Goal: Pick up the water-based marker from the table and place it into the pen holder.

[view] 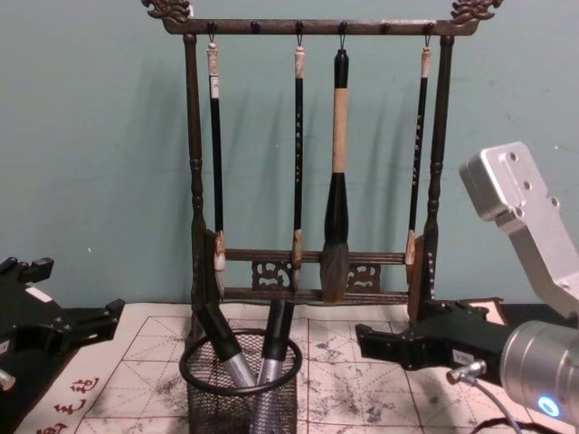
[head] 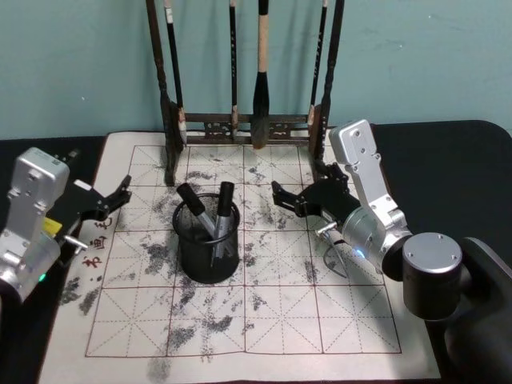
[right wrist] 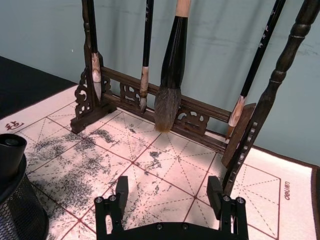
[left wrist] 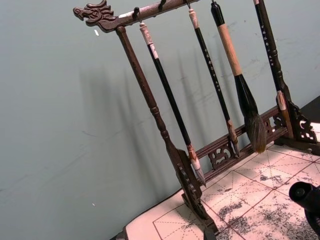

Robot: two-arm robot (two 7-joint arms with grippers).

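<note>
While the black left gripper (head: 108, 200) hangs over the left edge of the white, ink-stained calligraphy mat (head: 336, 320), its fingers are spread with nothing between them, pointing toward the middle of the scene. In the chest view it shows low at the left (view: 77, 327), just as bare.

Right of it, near the middle of the mat, stands the black wire-mesh cylindrical pen holder (head: 207, 250) with its thick round rim. Two water-based markers (head: 210, 216) with silver-grey barrels and black caps stand inside it, leaning apart so that their caps rise above the rim; one tilts to the left, the other stands closer to upright. The chest view shows the same pair (view: 244, 357) rising out of the holder (view: 241, 384).

Behind the holder, at the far edge of the mat against the teal wall (head: 416, 56), stands the tall dark wooden rack (view: 194, 226) hung with four calligraphy brushes (view: 336, 181).

Right of the holder and apart from it, the black right gripper (head: 294, 198) hovers above the mat, its two fingers spread and holding nothing. The right wrist view shows those fingers (right wrist: 121, 187) well apart over the gridded mat, with the holder's rim (right wrist: 10, 187) off to one side.
</note>
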